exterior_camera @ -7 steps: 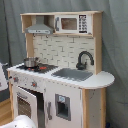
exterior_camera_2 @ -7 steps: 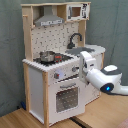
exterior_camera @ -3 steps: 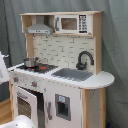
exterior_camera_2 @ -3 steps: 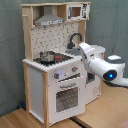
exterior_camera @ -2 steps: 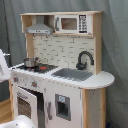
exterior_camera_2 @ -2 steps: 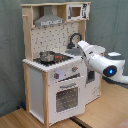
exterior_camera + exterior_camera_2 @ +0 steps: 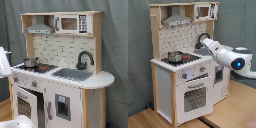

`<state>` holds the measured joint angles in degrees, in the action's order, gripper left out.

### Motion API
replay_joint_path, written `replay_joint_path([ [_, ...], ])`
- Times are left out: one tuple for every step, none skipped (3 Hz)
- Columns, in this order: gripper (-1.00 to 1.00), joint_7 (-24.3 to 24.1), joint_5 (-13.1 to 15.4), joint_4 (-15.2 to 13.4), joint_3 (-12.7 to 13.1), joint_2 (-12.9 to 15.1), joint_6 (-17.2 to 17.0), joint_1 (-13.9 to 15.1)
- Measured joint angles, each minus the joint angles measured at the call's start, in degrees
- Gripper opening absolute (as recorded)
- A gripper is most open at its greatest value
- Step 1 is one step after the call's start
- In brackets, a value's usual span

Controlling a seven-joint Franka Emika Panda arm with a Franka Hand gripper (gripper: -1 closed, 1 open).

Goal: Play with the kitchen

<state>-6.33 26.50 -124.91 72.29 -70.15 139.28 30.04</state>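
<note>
Second exterior view: arm (image 7: 228, 56) fronting kitchen (image 7: 183, 75) sink, faucet still visible; jaws' state unclear

— What's carrying everything?
— A light wooden floor (image 7: 158, 119), seen in both exterior views.
— And directly on it?
— The kitchen (image 7: 183, 80), standing upright on its wooden side panels; in the first exterior view, its base reaches the lower edge.

You get soft, even light in both exterior views, with no harsh glare. Both pictures are blurry, so fine detail on the kitchen (image 7: 60, 70) is smeared. In the second exterior view the arm (image 7: 230, 57) carries a small bright blue light, and shadow sits under the hood (image 7: 177, 21).
</note>
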Motion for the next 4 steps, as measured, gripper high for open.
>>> replay_joint_path([
  [1.00, 6.47, -0.35, 1.05, -0.76, 2.34, -0.62, -0.05],
  [1.00, 13.27, -1.19, 2.27, -1.42, 4.63, -1.70, -0.12],
  [1.00, 20.11, -2.46, 3.55, -1.83, 6.81, -3.11, -0.26],
  [1.00, 26.50, -4.04, 4.73, -1.95, 8.89, -4.82, -0.44],
])
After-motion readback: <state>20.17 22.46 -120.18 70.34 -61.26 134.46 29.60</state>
